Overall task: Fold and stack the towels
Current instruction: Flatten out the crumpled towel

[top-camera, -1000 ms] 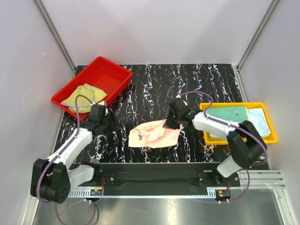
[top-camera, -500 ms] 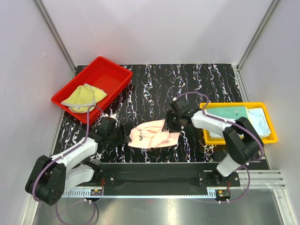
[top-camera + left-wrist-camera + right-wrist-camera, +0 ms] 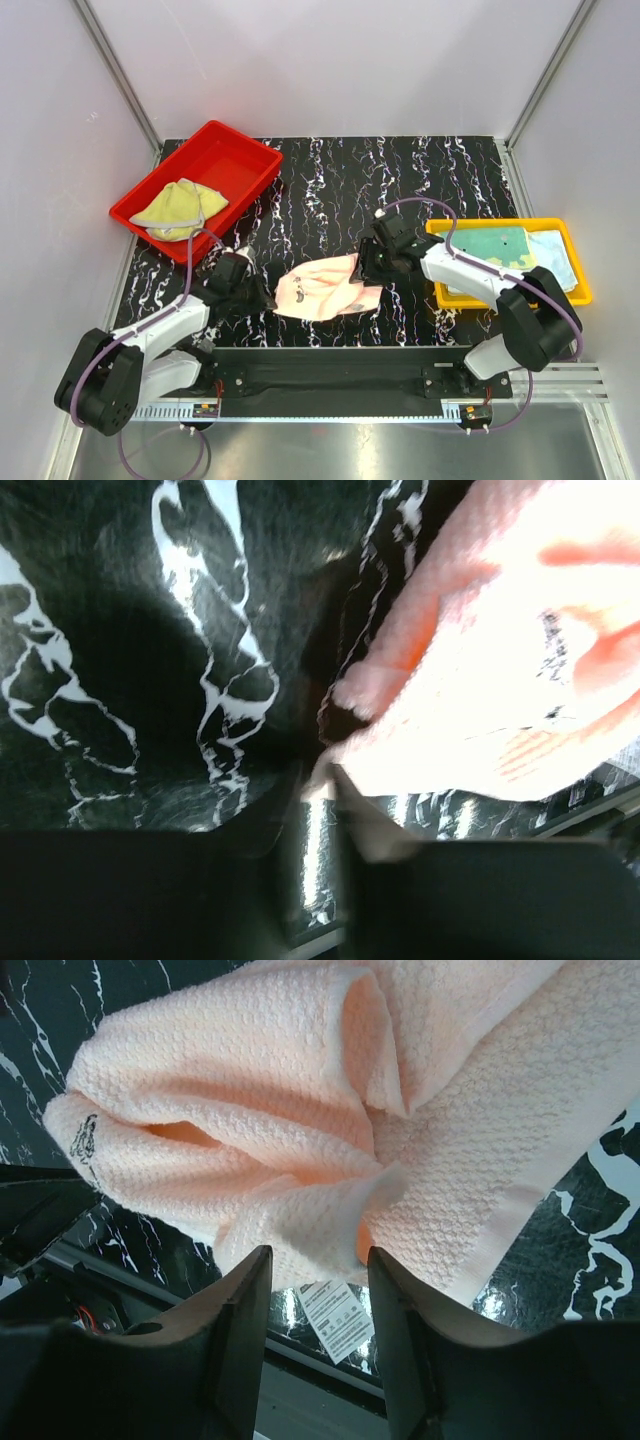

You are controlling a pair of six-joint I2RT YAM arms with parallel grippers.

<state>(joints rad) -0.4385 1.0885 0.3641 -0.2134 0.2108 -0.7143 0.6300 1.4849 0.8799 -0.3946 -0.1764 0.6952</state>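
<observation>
Surface: black, white-veined table (image 3: 330, 180); pale walls (image 3: 330, 70) around it
Pink towel (image 3: 325, 288): crumpled at table's centre-front; between both grippers
Right gripper (image 3: 318, 1255): jaws partly apart over towel's right edge; gripping nothing
Left gripper (image 3: 264, 293): at towel's left corner; grip unclear

A pink towel (image 3: 300, 1110) with a waffle weave lies rumpled on the black, white-veined table (image 3: 605, 1250) and fills most of the view. Its folds bunch toward the middle, and one pale fold edge sits just beyond the gripper (image 3: 318, 1260). The two dark fingers (image 3: 235, 1330) stand apart, with nothing pinched between them. A white printed tag (image 3: 335, 1318) lies in the gap, at the towel's near edge. A small dark mark (image 3: 85, 1138) shows on the towel's left end.
</observation>
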